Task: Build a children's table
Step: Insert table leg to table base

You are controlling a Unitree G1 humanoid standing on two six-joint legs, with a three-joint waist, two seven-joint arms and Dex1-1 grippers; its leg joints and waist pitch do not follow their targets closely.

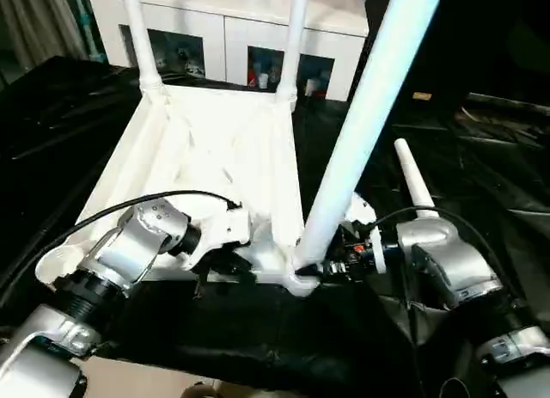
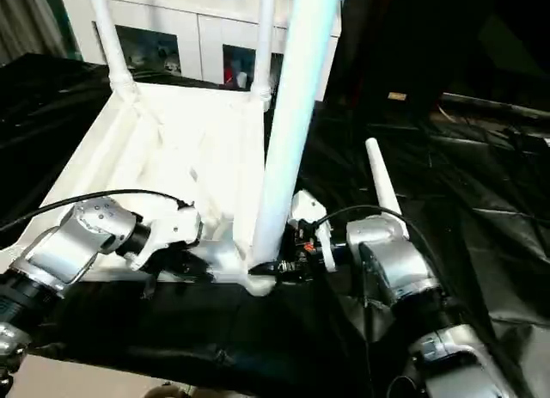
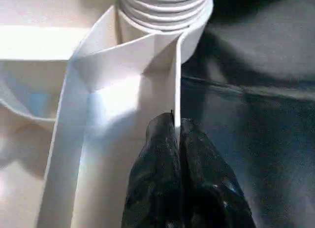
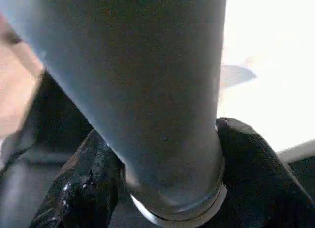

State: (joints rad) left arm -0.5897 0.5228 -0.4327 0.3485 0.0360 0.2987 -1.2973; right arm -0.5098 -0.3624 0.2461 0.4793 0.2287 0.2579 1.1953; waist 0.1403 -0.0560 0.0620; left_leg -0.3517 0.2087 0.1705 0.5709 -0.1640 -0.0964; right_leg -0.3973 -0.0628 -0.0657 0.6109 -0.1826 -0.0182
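Small white plastic tabletop (image 1: 215,149) upside down on black drape (image 1: 481,174). Left gripper (image 3: 176,134) clamped on rim wall, steadying. Right gripper (image 4: 170,188) closed around long white tubular leg (image 1: 361,123), seating it at five o'clock corner socket (image 1: 301,282).

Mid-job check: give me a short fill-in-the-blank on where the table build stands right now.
1. The table top lies with its ribbed side facing ____.
2. ____ legs stand in its corners; one more leg lies on the black cloth.
3. The right gripper grips the near leg at its ____ end.
4. The left gripper pinches the top's ____.

Missing: up; three; lower; rim
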